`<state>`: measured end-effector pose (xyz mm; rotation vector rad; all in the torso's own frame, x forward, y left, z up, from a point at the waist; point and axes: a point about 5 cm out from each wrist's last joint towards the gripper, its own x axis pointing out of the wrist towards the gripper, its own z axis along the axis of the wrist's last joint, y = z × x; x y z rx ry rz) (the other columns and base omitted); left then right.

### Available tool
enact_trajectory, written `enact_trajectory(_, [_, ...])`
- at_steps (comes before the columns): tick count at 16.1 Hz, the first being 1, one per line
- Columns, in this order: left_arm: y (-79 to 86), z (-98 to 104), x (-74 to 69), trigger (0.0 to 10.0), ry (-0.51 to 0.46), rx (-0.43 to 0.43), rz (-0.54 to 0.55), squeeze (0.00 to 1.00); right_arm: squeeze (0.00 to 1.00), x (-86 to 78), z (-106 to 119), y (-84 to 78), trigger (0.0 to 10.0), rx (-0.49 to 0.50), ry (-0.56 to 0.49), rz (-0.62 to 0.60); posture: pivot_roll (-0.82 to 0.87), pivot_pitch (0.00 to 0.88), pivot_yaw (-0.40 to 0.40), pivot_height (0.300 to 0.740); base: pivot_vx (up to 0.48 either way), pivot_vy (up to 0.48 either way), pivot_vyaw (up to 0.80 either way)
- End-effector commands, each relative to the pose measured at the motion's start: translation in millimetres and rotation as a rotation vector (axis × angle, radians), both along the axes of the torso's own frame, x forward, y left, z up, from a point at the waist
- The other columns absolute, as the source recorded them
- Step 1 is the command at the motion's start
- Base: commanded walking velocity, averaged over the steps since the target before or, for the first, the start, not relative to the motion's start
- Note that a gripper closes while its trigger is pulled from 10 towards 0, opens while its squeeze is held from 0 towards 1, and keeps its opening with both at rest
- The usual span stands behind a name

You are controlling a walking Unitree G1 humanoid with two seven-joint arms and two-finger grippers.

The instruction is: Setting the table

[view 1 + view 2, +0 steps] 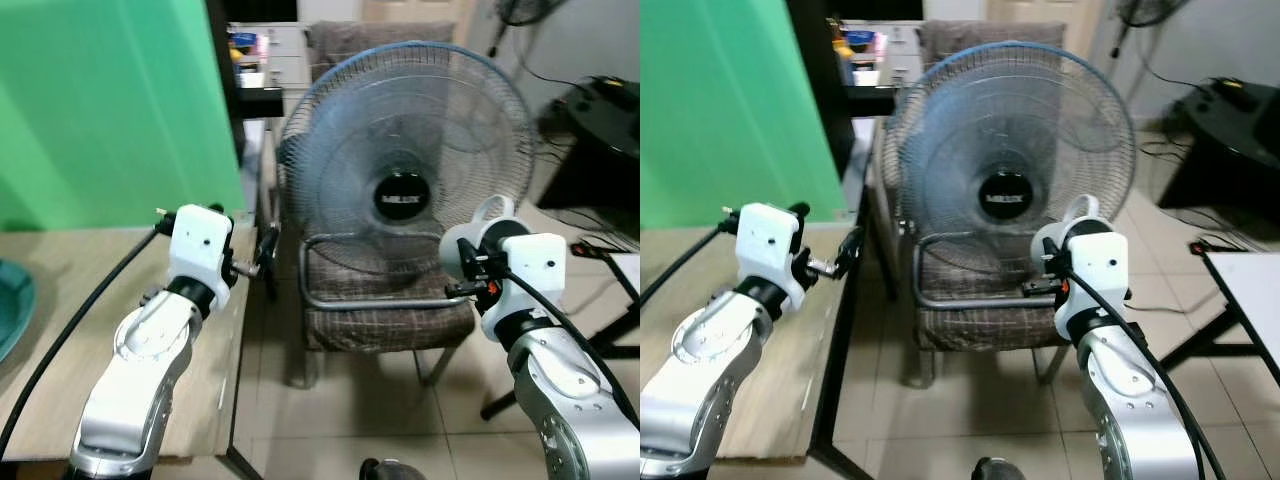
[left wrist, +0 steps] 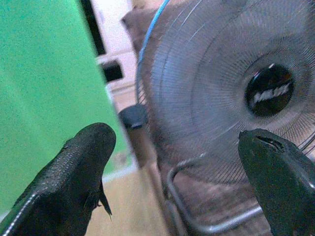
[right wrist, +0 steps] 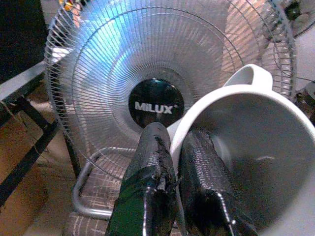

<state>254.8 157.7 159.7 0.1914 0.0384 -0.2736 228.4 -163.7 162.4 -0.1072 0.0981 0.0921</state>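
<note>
Mug [image 3: 256,162] pinched by raised right hand [image 3: 177,182] — left hand [image 2: 172,182] spread.

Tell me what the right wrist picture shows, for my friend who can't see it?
The right claw pinches the rim of a white mug, one finger inside and one outside. Behind it stands a big fan with "MILUX" on its black hub, sitting on a chair.

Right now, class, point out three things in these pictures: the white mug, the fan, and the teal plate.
white mug [image 3: 256,123], right wrist view, on its rim, held by the right hand.
fan [image 1: 402,198], left eye view, on its black centre hub.
teal plate [image 1: 12,300], left eye view, on its visible edge.
</note>
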Motion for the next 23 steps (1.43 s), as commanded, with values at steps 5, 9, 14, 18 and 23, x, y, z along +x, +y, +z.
enact_trajectory(5, [6.1, 4.1, 5.5, 10.0, -0.021, 0.010, 0.032, 0.00, 0.00, 1.9, 12.4, 6.0, 10.0, -0.035, -0.044, 0.012, 0.04, 0.000, 0.047, 0.740, 0.000, 0.000, -0.80])
enact_trajectory(9, [6.9, 7.3, 4.6, 10.0, -0.040, -0.003, 0.063, 0.00, 0.00, 5.8, 15.4, 2.9, 10.0, -0.040, -0.044, 0.029, 0.07, 0.000, 0.017, 0.740, 0.000, 0.000, -0.80])
enact_trajectory(14, [6.7, 5.8, 3.4, 10.0, -0.040, -0.013, 0.066, 0.00, 0.00, 7.1, 16.7, 6.2, 10.0, -0.065, -0.036, 0.057, 0.06, 0.000, 0.014, 0.740, 0.000, 0.000, -0.80])
enact_trajectory(18, [4.3, 5.9, 4.8, 10.0, -0.040, -0.032, 0.054, 0.00, 0.00, 9.4, 19.9, 2.3, 10.0, -0.076, -0.043, 0.040, 0.05, 0.000, 0.016, 0.740, 0.000, 0.000, -0.40])
enact_trajectory(23, [4.1, 7.2, 6.4, 10.0, -0.044, -0.044, 0.051, 0.00, 0.00, 12.6, 26.4, 2.4, 10.0, -0.088, -0.067, 0.039, 0.05, 0.000, 0.013, 0.740, 0.000, 0.000, -0.48])
